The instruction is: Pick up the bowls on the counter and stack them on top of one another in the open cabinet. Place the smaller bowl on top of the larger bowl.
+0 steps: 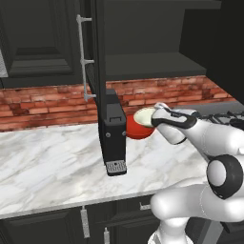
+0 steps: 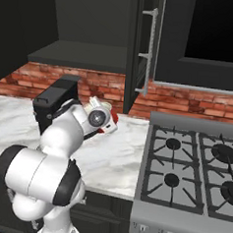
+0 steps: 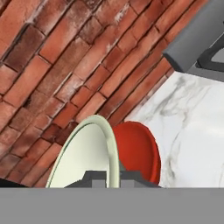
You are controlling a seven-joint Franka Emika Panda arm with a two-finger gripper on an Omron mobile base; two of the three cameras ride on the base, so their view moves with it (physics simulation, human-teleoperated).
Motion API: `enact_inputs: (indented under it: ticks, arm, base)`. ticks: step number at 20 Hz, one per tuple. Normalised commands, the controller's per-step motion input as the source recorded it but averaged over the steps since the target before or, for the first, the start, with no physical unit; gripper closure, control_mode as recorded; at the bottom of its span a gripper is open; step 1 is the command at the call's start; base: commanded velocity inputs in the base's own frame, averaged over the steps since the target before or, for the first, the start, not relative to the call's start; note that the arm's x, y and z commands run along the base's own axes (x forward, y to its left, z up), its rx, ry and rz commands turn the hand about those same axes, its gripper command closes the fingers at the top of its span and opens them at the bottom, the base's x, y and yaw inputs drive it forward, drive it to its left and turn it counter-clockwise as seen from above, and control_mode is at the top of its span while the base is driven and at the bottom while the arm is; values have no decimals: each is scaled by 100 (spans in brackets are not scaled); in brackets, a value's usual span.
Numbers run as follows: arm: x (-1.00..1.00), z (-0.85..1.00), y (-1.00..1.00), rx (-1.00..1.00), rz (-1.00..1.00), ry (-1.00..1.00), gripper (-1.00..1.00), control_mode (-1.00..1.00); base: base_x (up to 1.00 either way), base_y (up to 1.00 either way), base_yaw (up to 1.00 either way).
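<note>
My gripper is shut on the rim of the smaller bowl, cream-white with a pale greenish inside, which it holds tilted. In the left base view the smaller bowl sits at the tip of my gripper, just above the larger bowl. The larger bowl is glossy red and rests on the white marble counter by the brick wall. I cannot tell whether the two bowls touch. The open cabinet is above them, its dark shelf bare.
The cabinet door with its silver bar handle stands open, edge-on, left of the bowls. A black boxy appliance stands on the counter beside the red bowl. A gas stove adjoins the counter on the right.
</note>
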Motion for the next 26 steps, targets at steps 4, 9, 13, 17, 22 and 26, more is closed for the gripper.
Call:
enact_inputs:
  ticks: [4,9,13,17,22,26]
  arm:
    - [0,0,0,7,0,1,100,-100]
    - [18,-5,11,0,0,0,100,-100]
    - [38,-14,27,0,-4,2,100,-100]
    - [27,-30,27,0,-4,4,100,-100]
    - [23,-34,13,0,-3,0,100,-100]
    - [40,-27,2,0,-4,0,100,-100]
  base:
    - [0,0,0]
    - [0,0,0]
    - [0,0,0]
    - [0,0,0]
    - [0,0,0]
    - [0,0,0]
